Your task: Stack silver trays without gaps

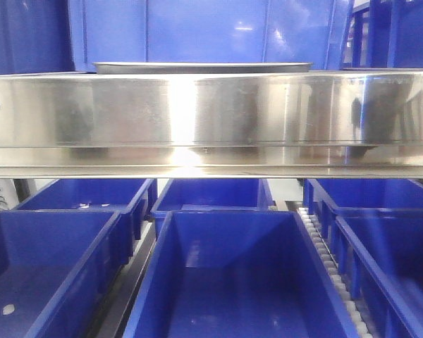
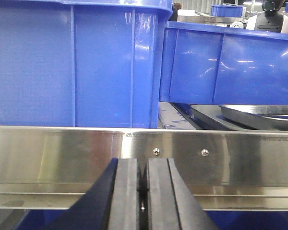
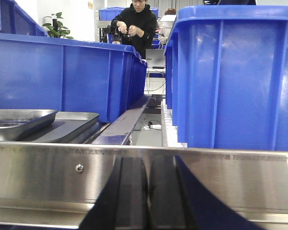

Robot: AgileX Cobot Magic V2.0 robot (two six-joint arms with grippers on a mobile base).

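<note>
The left gripper (image 2: 142, 191) is clenched, its two black fingers (image 2: 127, 191) pressed together with only a thin seam between them and nothing held. It sits low on the near side of the steel rail (image 2: 230, 163), whose two screws (image 2: 156, 151) show just above it. The right gripper (image 3: 146, 196) is likewise clenched on nothing, its dark fingers (image 3: 130, 196) side by side in front of the same rail (image 3: 48, 172).

Beyond the rail, in the left wrist view, a tall blue bin (image 2: 72, 62) stands at the left and a lower blue bin (image 2: 230, 64) further back at the right. The silver trays (image 2: 259, 115) lie at the right just behind the rail, one tilted on top of the other, its rim raised above the flat lower one. The right wrist view shows the same trays (image 3: 24, 122) at the left, the upper one tilted, in front of a blue bin (image 3: 67, 76), with another bin (image 3: 235, 76) at the right. A person (image 3: 137, 26) in black stands far behind.

In the front view only a thin tray edge (image 1: 201, 67) shows above the rail (image 1: 211, 113), near the middle. Open blue bins (image 1: 233, 282) sit below the rail, nearer.
</note>
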